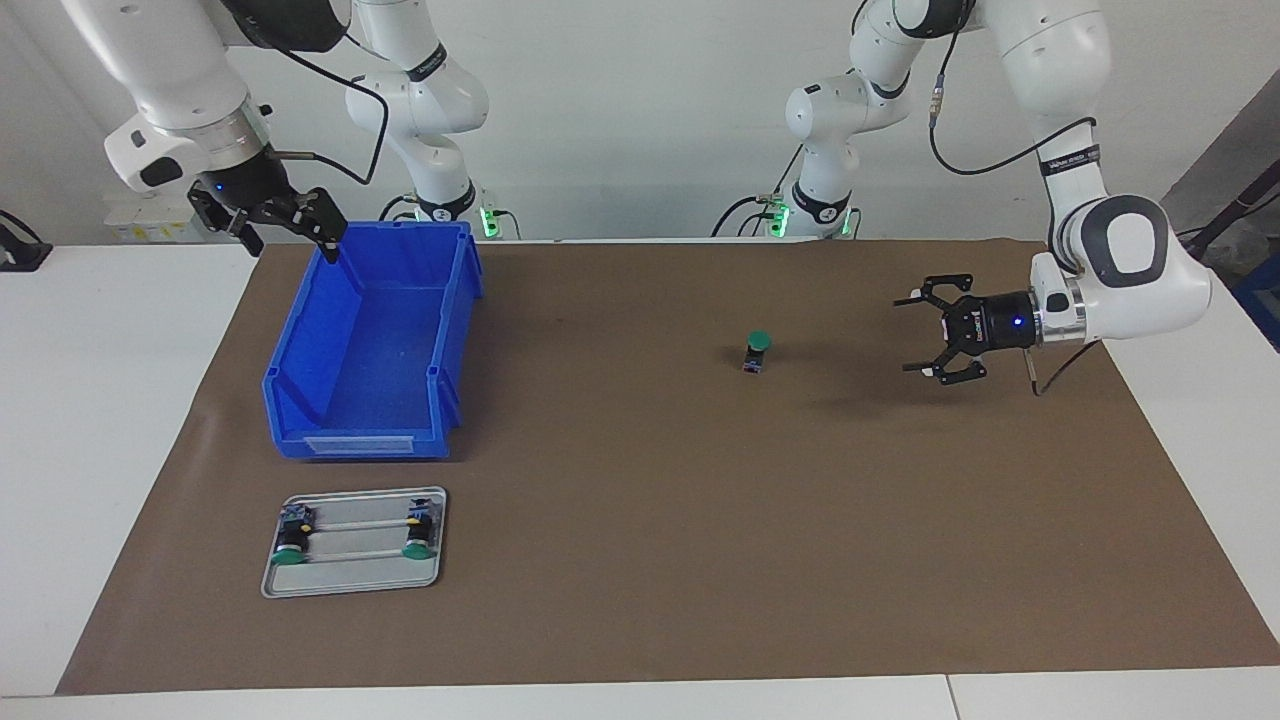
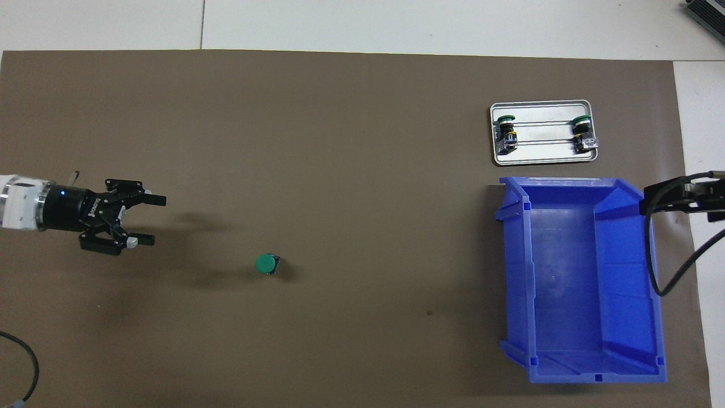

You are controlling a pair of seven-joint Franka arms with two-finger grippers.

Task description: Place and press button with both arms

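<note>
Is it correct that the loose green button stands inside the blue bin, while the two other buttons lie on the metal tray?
Not quite. The loose green button stands on the brown mat, apart from the blue bin, as the overhead view shows. The two other buttons do lie on the metal tray.

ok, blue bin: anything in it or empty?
Empty. The blue bin shows only bare floor in the overhead view; the facing view shows nothing inside either.

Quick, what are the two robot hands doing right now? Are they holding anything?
Left gripper: open, holding nothing, over the brown mat beside the button.
Right gripper: open, holding nothing, over the blue bin's rim.
</note>
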